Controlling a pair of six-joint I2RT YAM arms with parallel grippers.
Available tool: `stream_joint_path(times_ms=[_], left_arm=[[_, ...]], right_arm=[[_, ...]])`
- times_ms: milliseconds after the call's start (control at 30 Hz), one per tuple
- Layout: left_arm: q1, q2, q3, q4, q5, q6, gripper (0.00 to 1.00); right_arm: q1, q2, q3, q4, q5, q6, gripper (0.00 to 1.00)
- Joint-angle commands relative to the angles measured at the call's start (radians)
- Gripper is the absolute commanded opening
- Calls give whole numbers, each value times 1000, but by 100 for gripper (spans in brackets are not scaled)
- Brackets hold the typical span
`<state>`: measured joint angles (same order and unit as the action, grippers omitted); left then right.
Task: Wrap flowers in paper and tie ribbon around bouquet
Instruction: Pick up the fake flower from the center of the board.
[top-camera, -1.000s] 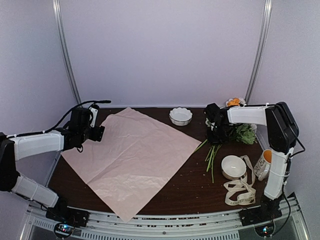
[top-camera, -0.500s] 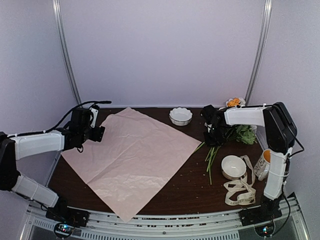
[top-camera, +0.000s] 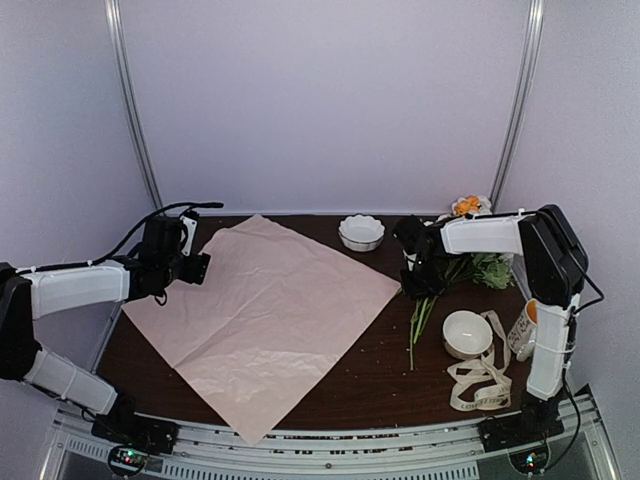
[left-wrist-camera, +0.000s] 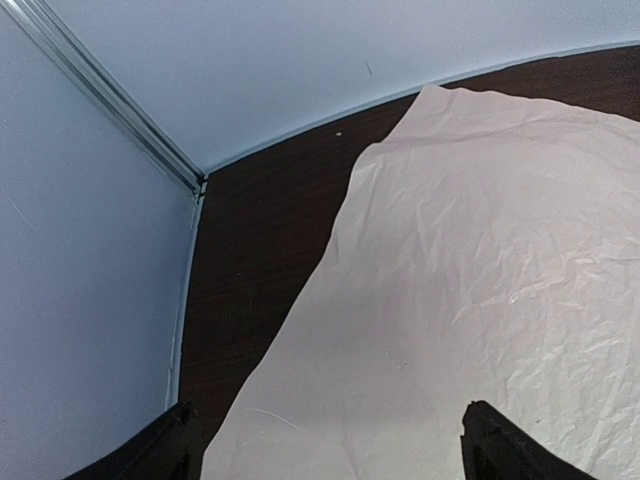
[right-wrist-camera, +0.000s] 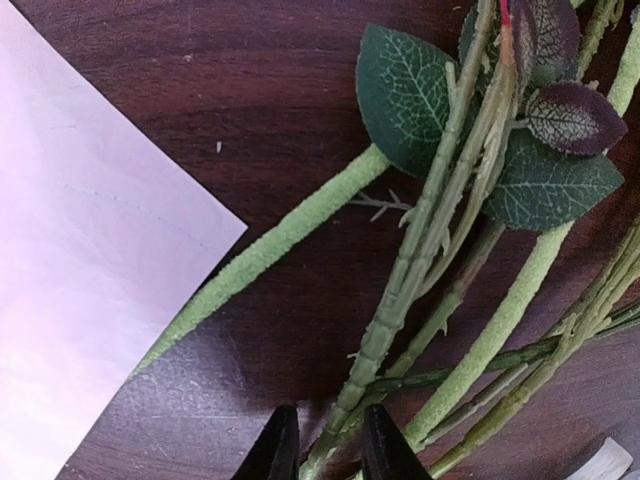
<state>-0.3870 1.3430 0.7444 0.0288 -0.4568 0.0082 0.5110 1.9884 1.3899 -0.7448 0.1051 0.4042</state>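
At the near right of the surface the ribbon is laid in loose loops beside a white bowl, and the paper is spread flat across the left and middle. Farther back, the flowers are laid just right of the paper, one stem between the fingers of the part-open right end effector, while the left end effector is held wide apart over the paper's left edge.

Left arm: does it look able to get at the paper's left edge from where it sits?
Probably yes: the left gripper hangs open right over the paper, its edge between the fingers and nothing lying on it.
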Motion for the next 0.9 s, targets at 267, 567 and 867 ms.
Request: stream_joint_path(times_ms=[267, 567, 867], left_arm=[[-1, 12, 36, 20, 1, -6, 92], [-1, 13, 38, 19, 6, -5, 92], [-2, -2, 8, 66, -3, 36, 92]], right_arm=[[-6, 56, 25, -15, -61, 55, 13], [-36, -162, -57, 94, -18, 151, 0], [-46, -420, -141, 284, -41, 192, 0]])
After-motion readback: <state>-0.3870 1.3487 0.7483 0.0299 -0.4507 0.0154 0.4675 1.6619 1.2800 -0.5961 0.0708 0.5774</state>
